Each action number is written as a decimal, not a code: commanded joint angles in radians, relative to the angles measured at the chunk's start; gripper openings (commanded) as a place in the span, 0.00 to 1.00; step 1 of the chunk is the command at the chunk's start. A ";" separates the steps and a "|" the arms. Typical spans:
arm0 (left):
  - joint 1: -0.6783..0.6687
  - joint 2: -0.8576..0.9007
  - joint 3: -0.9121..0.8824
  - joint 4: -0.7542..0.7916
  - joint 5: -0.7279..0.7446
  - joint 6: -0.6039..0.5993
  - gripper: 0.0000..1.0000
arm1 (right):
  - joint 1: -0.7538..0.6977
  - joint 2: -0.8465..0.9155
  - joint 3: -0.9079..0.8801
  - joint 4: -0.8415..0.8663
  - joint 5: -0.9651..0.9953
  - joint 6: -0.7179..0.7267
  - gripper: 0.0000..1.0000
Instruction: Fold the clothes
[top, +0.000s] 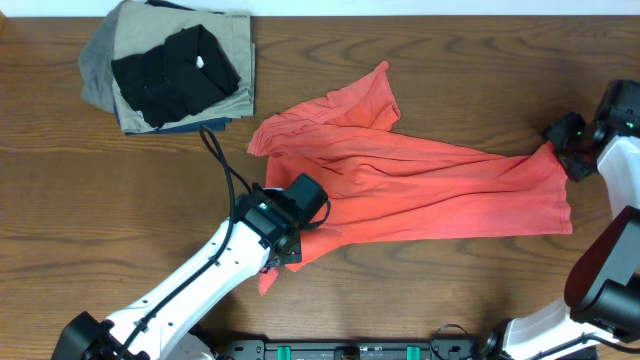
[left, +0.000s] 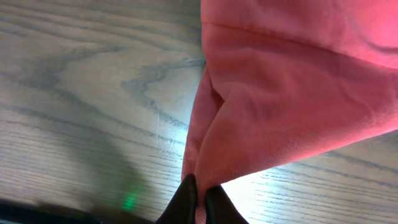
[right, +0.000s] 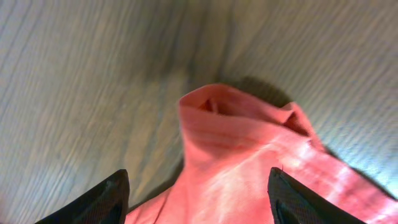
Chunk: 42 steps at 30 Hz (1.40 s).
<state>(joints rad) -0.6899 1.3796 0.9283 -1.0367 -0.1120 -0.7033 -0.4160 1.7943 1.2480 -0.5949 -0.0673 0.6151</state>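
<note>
Coral-red soft cotton T-shirt (top: 420, 185) is pinched at its near-left edge by the left claw (left: 200, 202), whose two black fingers (left: 186, 200) are pressed together on a thin fold of the fabric, right down at the brown wood-grain counter (top: 100, 200). From that pinch the cloth fans upward and outward in two soft ridges in the left wrist view. A small tail of the red cloth pokes out beside the white arm toward the near edge of the counter.

Over on the other side, the right claw (right: 199, 202) stands wide open. Its two dark fingers (right: 102, 202) sit far apart, and a bunched corner of the shirt lies between them, humped up with a small hollow at its top. I cannot see either finger touching the cloth, so it has hold of nothing. From above, this claw sits at the shirt's far-right corner, by the right edge of the counter.

Between the two claws the shirt lies crumpled and stretched across the middle of the counter, wrinkled lengthwise, with one flap pointing up toward the far edge.

Well apart from it, in the far-left corner, rests a stack of folded garments (top: 170, 65): a black one on top, khaki and grey beneath, a dark blue edge showing at the bottom.
</note>
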 joint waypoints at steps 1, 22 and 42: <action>0.004 0.005 0.009 0.005 -0.019 -0.006 0.06 | 0.006 0.035 0.023 -0.003 0.022 -0.010 0.69; 0.004 -0.001 0.012 -0.002 -0.012 -0.005 0.06 | 0.013 0.096 0.075 -0.074 0.022 -0.006 0.07; 0.004 -0.449 0.380 -0.161 -0.013 0.130 0.06 | 0.003 -0.235 0.472 -0.573 0.018 -0.029 0.03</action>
<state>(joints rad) -0.6899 0.9867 1.2499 -1.1896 -0.1116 -0.6224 -0.4129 1.6283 1.6920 -1.1587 -0.0570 0.6086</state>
